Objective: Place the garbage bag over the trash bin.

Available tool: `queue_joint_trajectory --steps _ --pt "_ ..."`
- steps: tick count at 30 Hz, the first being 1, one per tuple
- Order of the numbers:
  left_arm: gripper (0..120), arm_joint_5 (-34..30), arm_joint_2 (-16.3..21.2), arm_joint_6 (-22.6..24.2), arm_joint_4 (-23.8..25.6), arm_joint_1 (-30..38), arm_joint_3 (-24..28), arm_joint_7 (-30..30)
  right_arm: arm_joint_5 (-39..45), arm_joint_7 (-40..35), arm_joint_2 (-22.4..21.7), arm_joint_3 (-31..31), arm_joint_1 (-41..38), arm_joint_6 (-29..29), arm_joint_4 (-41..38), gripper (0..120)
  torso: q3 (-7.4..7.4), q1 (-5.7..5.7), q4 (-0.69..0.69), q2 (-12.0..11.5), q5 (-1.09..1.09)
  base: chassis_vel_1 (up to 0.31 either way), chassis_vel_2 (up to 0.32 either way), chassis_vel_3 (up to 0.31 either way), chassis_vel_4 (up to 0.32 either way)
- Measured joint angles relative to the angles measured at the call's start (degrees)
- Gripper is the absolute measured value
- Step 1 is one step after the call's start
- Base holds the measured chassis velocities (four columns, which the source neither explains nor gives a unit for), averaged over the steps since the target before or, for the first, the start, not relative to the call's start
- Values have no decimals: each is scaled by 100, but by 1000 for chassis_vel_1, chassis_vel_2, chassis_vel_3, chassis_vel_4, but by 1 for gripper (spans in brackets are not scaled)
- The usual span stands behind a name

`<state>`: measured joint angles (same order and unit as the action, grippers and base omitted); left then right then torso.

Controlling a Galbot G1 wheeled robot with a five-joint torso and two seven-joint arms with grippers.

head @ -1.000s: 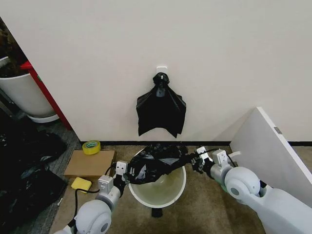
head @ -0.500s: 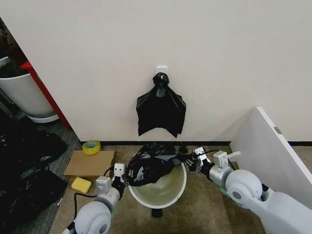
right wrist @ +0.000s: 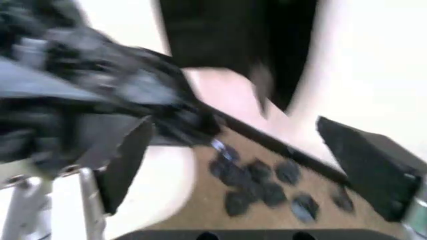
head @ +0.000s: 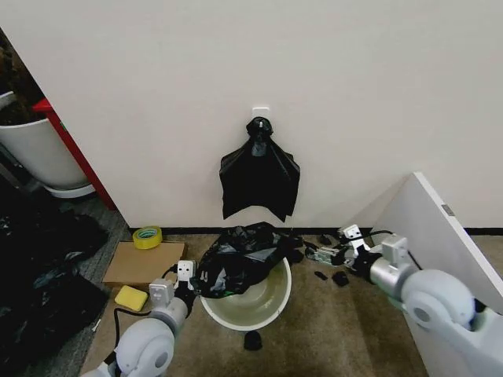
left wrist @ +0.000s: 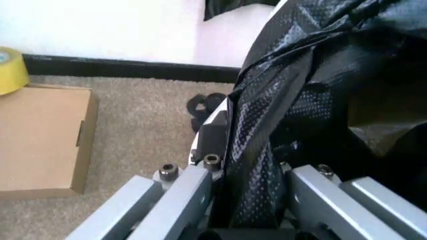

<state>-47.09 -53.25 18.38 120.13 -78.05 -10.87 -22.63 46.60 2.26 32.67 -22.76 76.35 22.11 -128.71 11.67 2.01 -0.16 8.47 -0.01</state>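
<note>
The bag [head: 237,261] lies bunched over the far-left part of the bin [head: 263,310], draped over that rim and heaped above it; the near and right parts of the rim are bare, and the pale inside of the bin shows. The bin stands on the carpet, close to the wall.

The left pincer [head: 189,281] is at the bin's left rim. In its wrist view, its fingers [left wrist: 200,182] are closed on a fold of the bag, the black film pinched between them.

The right pincer [head: 314,253] is to the right of the bin, high over the carpet, apart from the bag. Its wrist view shows its two fingers [right wrist: 363,167] spread wide with nothing between them.

Small black scraps [head: 328,276] lie on the carpet beside the right pincer, and another [head: 252,341] lies in front of the bin. On the wall above hangs a knotted black bag [head: 258,181]. Left of the bin lie a flat cardboard box [head: 141,264], a roll of yellow tape [head: 147,236] and a yellow sponge [head: 130,298]. No writing can be read anywhere.
</note>
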Motion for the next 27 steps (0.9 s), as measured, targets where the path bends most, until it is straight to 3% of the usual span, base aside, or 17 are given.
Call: queue_joint_trajectory --steps 4,8,14,18,27 --pt "1 -16 77 69 71 -6 -45 21 -456 471 -99 157 91 -276 -346 99 0 0 1 0 0 0 0 0 0" --pt "1 28 195 231 289 -34 -20 98 -959 1013 -151 956 -323 -352 -679 100 0 0 2 0 1 0 0 0 0" --pt "1 163 322 263 415 -71 129 209 -1083 1009 -67 1330 -597 -293 -640 100 0 0 1 0 1 0 0 0 0" --pt "1 224 345 277 471 -105 173 239 -1146 928 11 1553 -687 -152 -556 91 0 0 2 0 1 0 0 0 0" --pt "1 367 316 286 530 -158 243 280 -1290 812 47 1781 -687 -108 -371 55 1 0 2 0 2 0 0 0 0"
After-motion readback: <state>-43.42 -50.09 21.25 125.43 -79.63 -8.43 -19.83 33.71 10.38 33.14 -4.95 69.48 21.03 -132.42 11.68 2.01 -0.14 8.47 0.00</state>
